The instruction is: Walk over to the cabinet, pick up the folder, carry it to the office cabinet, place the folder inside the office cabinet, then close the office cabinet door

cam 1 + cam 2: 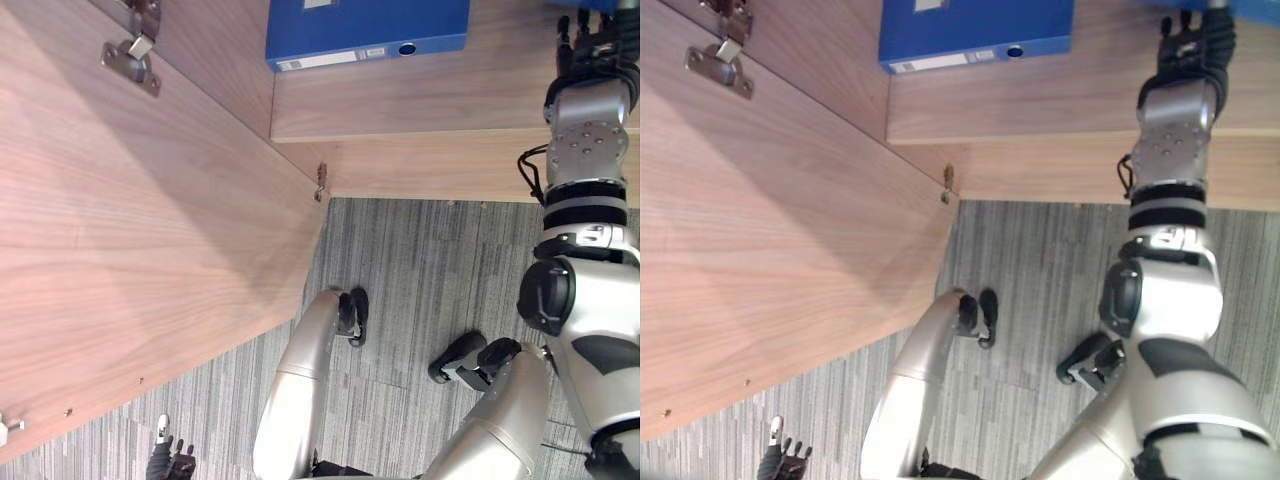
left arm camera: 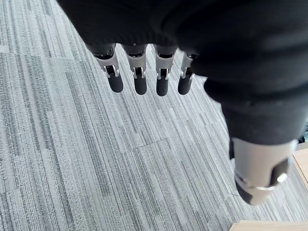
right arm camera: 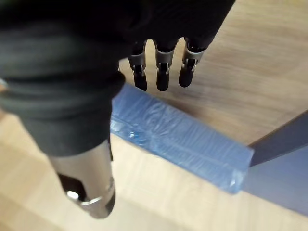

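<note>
Wood-grain panelling takes the left side: the cabinet door (image 1: 150,250) stands open, with a metal hinge (image 1: 132,55) on its inner face. Below the door's lower edge the left hand (image 1: 172,462) hangs idle over the grey carpet (image 2: 96,159), its fingers (image 2: 139,79) straight and slightly apart, holding nothing.

Further right, a blue lever-arch folder (image 1: 365,25) lies flat on the cabinet's wooden shelf (image 1: 430,95), its labelled spine and finger hole facing out. Apart from it, at the far right, the right hand (image 1: 590,45) reaches over the same shelf. Its fingers are straight and a little spread, gripping nothing. A second blue folder (image 3: 178,139) lies on the wood just beneath this hand; whether the hand touches it I cannot tell.

Which folder is the task's own is not certain, though the one under the right hand seems likelier. Either should handle as a stiff board case with rigid covers and a smooth, rather slippery skin. It would be light if empty and weighty if filled, and the contents are hidden. Lying flat, it offers little to pinch from above. The surest hold is probably at the spine, with fingers across one cover and the thumb under the other, once it overhangs the shelf's front edge.
</note>
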Controlling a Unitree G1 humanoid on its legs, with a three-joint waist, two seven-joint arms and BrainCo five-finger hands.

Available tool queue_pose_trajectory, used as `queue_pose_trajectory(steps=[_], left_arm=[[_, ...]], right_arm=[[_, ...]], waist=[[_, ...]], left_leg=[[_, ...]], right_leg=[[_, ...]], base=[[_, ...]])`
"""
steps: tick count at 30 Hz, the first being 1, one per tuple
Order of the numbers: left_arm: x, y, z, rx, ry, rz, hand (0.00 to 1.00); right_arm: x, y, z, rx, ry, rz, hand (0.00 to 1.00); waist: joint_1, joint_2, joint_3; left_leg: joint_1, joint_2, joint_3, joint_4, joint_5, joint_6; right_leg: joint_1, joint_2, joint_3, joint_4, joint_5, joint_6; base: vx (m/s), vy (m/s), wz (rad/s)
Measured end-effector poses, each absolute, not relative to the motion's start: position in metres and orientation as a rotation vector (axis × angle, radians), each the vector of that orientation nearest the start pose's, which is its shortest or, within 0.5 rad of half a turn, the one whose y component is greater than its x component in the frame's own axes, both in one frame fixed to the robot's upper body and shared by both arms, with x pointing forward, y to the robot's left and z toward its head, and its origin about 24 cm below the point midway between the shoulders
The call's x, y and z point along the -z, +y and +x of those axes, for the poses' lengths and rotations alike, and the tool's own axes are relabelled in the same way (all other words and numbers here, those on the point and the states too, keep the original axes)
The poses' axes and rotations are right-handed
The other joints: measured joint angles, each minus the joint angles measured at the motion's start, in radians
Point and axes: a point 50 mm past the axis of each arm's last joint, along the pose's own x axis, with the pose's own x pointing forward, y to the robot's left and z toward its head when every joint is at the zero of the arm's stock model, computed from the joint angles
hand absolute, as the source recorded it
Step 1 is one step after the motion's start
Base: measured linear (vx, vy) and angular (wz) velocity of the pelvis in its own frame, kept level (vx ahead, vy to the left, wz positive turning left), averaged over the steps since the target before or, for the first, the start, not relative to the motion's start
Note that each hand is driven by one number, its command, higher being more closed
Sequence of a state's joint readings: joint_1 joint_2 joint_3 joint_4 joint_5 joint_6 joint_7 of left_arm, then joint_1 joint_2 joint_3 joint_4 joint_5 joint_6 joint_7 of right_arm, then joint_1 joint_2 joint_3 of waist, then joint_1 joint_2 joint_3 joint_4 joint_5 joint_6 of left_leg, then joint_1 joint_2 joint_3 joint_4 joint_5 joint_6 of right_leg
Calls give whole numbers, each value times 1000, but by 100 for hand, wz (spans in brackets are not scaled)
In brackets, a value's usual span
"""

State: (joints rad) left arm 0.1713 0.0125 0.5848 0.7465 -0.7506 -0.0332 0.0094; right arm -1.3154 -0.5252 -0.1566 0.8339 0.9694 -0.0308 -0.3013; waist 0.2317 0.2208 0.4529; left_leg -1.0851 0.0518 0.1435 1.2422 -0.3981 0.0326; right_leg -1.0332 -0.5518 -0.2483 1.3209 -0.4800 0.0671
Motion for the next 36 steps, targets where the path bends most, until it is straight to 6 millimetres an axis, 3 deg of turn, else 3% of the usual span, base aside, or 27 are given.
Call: queue_pose_trajectory(steps=[4,6,10,17,23,28,32,35,36], left_arm=[[129,267,87,-959,568,-815,0],[126,274,88,-949,559,-786,0],[121,283,89,-944,533,-745,0],[115,298,82,-992,478,-729,0],[113,301,89,-985,450,-731,0],[112,301,91,-955,445,-725,0],[114,297,92,-927,462,-725,0],[120,287,95,-878,506,-726,0],[122,284,95,-862,521,-725,0]], right_arm=[[-343,-229,398,170,-465,460,0],[-345,-222,400,154,-433,164,0],[-353,-217,399,162,-423,-167,0],[-390,-215,389,219,-498,-441,0],[-390,-222,388,226,-473,-602,0],[-377,-218,388,134,-449,-784,0],[-352,-209,386,41,-457,-917,0],[-320,-199,386,-48,-439,-1011,0],[-301,-196,386,-94,-415,-1061,0]], waist=[[-1,0,0],[1,-2,1],[-2,-2,1],[1,-5,4],[-1,-5,8],[-14,-10,11],[-28,-26,21],[-56,-44,27],[-64,-60,23]], left_leg=[[-13,10,0,-1,1,-2],[-24,21,0,0,2,-4],[-24,22,0,-7,4,-6],[-57,30,8,-33,21,-12],[-71,43,6,-25,21,-13],[-65,56,11,-19,20,-14],[-47,72,21,-36,22,-18],[2,78,32,-78,31,-26],[32,79,38,-107,36,-30]], right_leg=[[-18,13,1,-2,2,-4],[-29,26,1,-5,5,-8],[-32,26,1,-8,5,-9],[-78,40,2,-27,17,-16],[-101,60,14,-23,20,-19],[-102,70,22,-23,21,-18],[-96,94,29,-45,33,-18],[-58,110,28,-88,53,-22],[-34,118,27,-114,61,-23]], base=[[28,-35,-8],[28,-35,-10],[13,-10,-1],[5,-4,-2],[23,-7,-8],[-6,6,-9],[-11,-1,-17],[17,5,-16],[45,-3,-15]])
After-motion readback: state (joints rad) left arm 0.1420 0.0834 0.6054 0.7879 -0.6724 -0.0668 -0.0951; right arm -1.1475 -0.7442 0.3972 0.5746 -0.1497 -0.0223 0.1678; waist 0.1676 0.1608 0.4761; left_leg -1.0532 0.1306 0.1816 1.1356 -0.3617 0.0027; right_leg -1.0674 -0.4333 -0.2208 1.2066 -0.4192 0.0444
